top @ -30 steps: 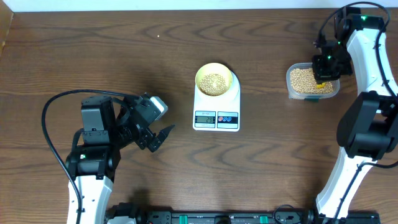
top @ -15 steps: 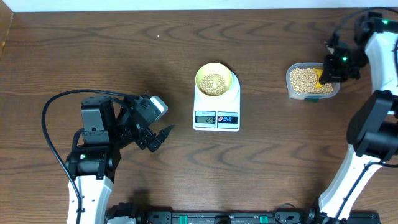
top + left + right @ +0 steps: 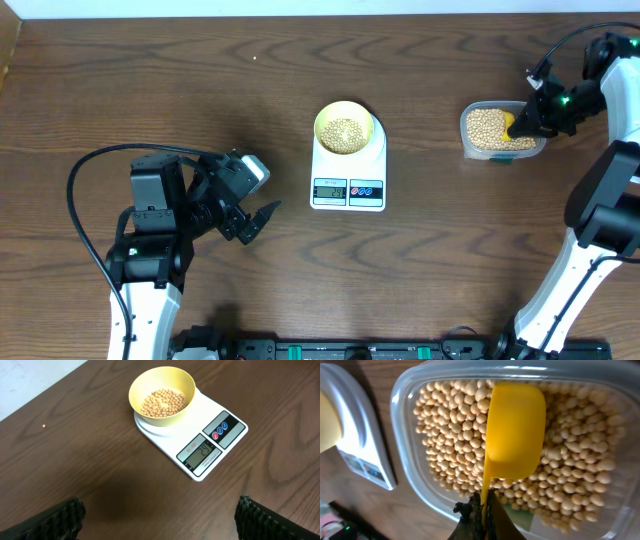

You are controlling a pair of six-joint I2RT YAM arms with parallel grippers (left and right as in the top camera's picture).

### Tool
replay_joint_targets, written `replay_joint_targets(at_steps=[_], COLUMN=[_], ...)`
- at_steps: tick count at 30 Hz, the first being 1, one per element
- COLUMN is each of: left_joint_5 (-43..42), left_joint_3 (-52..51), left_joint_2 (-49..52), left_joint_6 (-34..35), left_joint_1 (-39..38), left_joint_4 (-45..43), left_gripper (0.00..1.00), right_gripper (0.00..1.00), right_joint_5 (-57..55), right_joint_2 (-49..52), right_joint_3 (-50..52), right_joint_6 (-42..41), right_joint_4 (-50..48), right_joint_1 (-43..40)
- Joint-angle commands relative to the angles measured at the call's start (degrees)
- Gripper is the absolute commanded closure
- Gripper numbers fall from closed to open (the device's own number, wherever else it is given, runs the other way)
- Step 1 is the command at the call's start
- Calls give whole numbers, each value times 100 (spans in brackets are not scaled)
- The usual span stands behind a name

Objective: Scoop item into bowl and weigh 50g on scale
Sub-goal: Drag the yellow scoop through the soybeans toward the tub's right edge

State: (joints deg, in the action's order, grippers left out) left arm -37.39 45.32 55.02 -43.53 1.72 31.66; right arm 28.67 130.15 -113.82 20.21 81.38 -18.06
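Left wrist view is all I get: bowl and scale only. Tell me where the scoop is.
Observer: The yellow scoop is over the beans inside the clear tub, its handle pinched by the shut right fingers.
Operator: Place that tub for me.
Observer: From overhead it sits on the right arm's side of the scale, apart from it.
Operator: Report the scoop's load.
Observer: No beans show on the face of it that the right wrist camera sees.
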Motion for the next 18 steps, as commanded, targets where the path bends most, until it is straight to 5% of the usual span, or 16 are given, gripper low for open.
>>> replay_joint_targets(at_steps=[1,18], left_joint_5=[-76,-76], left_joint_3=[-11,-11], left_joint_2=[7,7], left_joint_6=[-17,-17], left_joint_1=[-13,-13], left_joint_4=[-2,-2], left_gripper=[2,2], right_gripper=[99,99], right_joint_5=[713,1615], right_joint_2=[111,111], right_joint_3=[31,24], right_joint_6=[216,654], right_joint_4=[131,457], right_joint_1=[-186,-992])
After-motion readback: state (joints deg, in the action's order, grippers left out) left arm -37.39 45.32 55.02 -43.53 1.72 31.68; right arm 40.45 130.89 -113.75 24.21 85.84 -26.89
